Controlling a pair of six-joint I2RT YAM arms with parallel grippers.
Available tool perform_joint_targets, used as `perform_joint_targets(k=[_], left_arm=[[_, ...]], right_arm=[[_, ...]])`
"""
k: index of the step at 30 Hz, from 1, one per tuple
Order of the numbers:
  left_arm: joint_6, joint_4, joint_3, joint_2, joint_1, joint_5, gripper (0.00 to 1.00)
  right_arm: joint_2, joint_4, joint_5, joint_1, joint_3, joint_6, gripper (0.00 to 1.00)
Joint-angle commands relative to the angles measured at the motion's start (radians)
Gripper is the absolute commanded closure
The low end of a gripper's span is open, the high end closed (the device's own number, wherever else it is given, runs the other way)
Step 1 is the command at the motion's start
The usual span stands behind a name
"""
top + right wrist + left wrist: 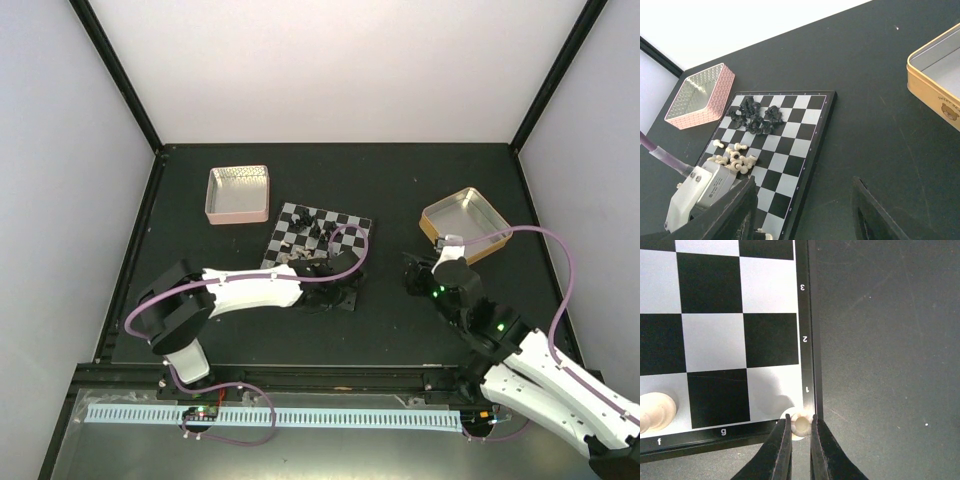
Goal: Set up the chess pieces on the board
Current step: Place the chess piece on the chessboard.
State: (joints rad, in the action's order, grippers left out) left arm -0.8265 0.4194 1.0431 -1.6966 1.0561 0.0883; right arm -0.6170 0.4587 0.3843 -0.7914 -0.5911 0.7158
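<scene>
The board [296,226] lies mid-table, with its near-right corner [771,342] in the left wrist view. My left gripper [800,426] is shut on a cream-white chess piece [802,421], seen from above at the corner square by the "1" mark and overlapping the board's dark edge. Another white piece [656,412] lies on the f-file square. A heap of black pieces [756,116] and a heap of white pieces [733,157] sit on the board [790,150]. My right gripper [804,184] hangs open and empty off the board's right side, above bare table.
A pink square tin [238,194] stands behind and left of the board. A gold tin [466,224] stands at the right, just beyond my right gripper [420,276]. The left arm [250,288] reaches across the board's near edge.
</scene>
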Motion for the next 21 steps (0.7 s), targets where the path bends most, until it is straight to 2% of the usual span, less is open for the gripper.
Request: perform_joint_targets(k=[1,13,21], left_arm=[[-0.036,0.000,0.028,0.007,0.010,0.048,0.99],[-0.018,0.011,0.060,-0.076,0.009,0.082,0.98],[-0.030,0.019,0.033,-0.062,0.010,0.078,0.95]], right_arm=[[0.021,0.020,-0.010,-0.002,0.005,0.013,0.48],[0.021,0.031,-0.007,-0.002,0.006,0.010,0.48],[0.027,0.025,-0.004,-0.002,0.021,0.009,0.48]])
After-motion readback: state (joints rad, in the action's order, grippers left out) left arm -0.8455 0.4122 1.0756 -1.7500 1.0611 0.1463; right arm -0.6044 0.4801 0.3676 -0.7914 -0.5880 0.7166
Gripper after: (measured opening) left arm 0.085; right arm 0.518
